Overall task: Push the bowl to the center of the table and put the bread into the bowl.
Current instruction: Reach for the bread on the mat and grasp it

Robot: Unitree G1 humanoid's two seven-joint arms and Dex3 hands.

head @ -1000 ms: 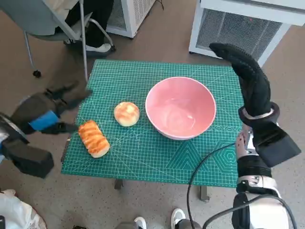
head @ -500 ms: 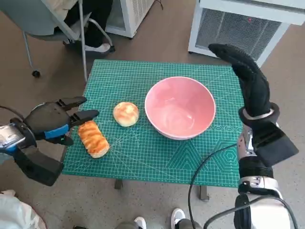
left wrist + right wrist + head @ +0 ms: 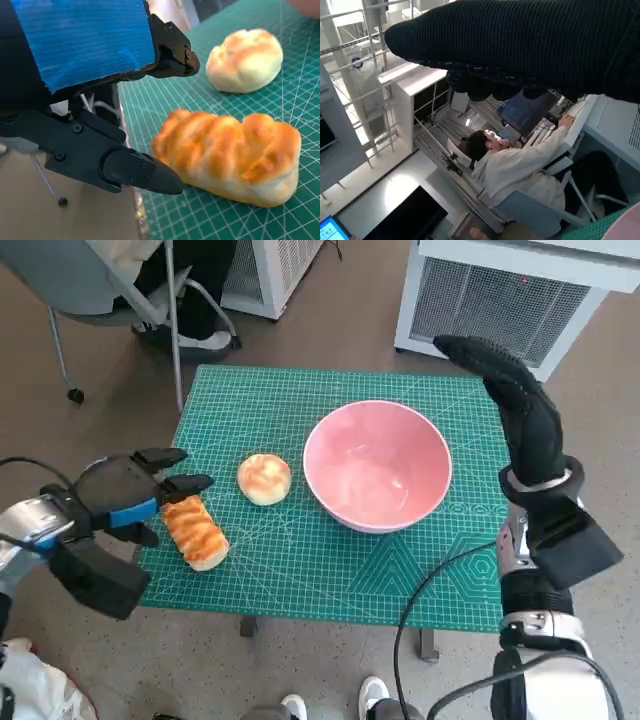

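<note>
Over at the mat's left edge my left hand (image 3: pixel 125 502) hangs with fingers spread, holding nothing, just beside the long bread (image 3: pixel 196 530); loaf runs toward me; pink bowl (image 3: pixel 377 465) sits mid-table; right hand (image 3: pixel 515 405) raised, far side, can't tell its fingers.

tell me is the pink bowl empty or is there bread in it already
Empty. The pink bowl shows only its bare inside; the long loaf and the round bun both lie outside it on the green mat.
</note>
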